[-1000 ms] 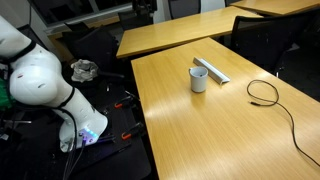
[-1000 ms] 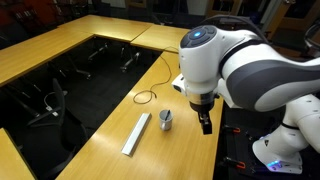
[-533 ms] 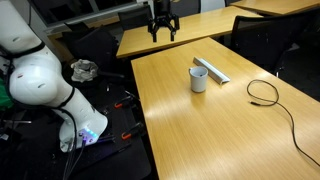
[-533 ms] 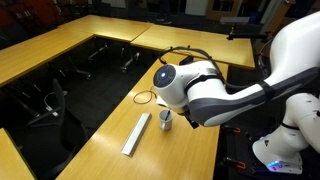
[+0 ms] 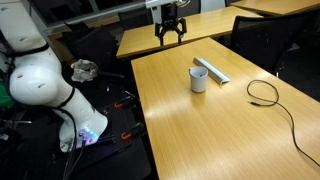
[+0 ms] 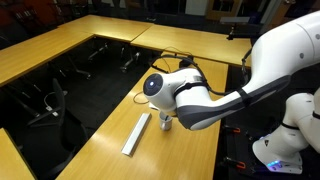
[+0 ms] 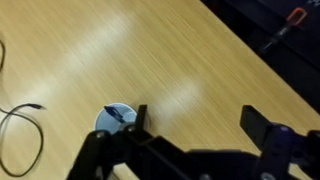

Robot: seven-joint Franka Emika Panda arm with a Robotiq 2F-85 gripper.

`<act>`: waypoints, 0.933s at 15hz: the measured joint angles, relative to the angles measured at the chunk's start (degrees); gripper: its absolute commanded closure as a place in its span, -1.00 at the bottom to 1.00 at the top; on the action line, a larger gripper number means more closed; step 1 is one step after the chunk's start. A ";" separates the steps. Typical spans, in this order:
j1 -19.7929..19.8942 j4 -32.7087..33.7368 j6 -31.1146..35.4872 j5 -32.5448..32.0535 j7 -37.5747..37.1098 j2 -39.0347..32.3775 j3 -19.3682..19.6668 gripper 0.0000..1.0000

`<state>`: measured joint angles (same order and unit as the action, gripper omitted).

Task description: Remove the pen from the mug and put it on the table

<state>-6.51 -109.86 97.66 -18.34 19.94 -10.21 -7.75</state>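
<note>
The small white mug [image 5: 199, 78] stands on the large wooden table [image 5: 220, 130], next to a long white bar [image 5: 212, 70]. In the wrist view the mug [image 7: 116, 119] shows from above with the dark pen [image 7: 121, 114] inside it. The pen cannot be made out in either exterior view. My gripper [image 5: 171, 38] hangs open and empty, high above and beyond the mug. In the wrist view my jaws [image 7: 197, 120] are wide apart, with the mug just outside one finger. In an exterior view the mug [image 6: 166, 121] peeks out below my arm, which hides the gripper.
A looped black cable [image 5: 268, 95] lies on the table beyond the mug and also shows in the wrist view [image 7: 15, 125]. A second wooden desk [image 5: 140, 42] stands behind. A red-handled clamp sits on my dark base plate past the table edge.
My arm has swung in over the table. The gripper came into an exterior view and moved sideways toward the mug. It stays open.
</note>
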 measured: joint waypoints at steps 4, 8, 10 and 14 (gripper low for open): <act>0.65 -0.04 2.30 -0.93 4.14 -1.22 0.21 -1.00; 3.32 0.34 10.43 -1.71 12.89 -6.28 1.69 -0.90; 4.86 1.33 13.30 -1.68 16.21 -8.94 1.79 -0.41; 5.96 4.29 14.55 -1.33 18.59 -13.13 1.78 0.07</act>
<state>-0.55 -105.58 112.21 -19.66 38.53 -23.35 -5.97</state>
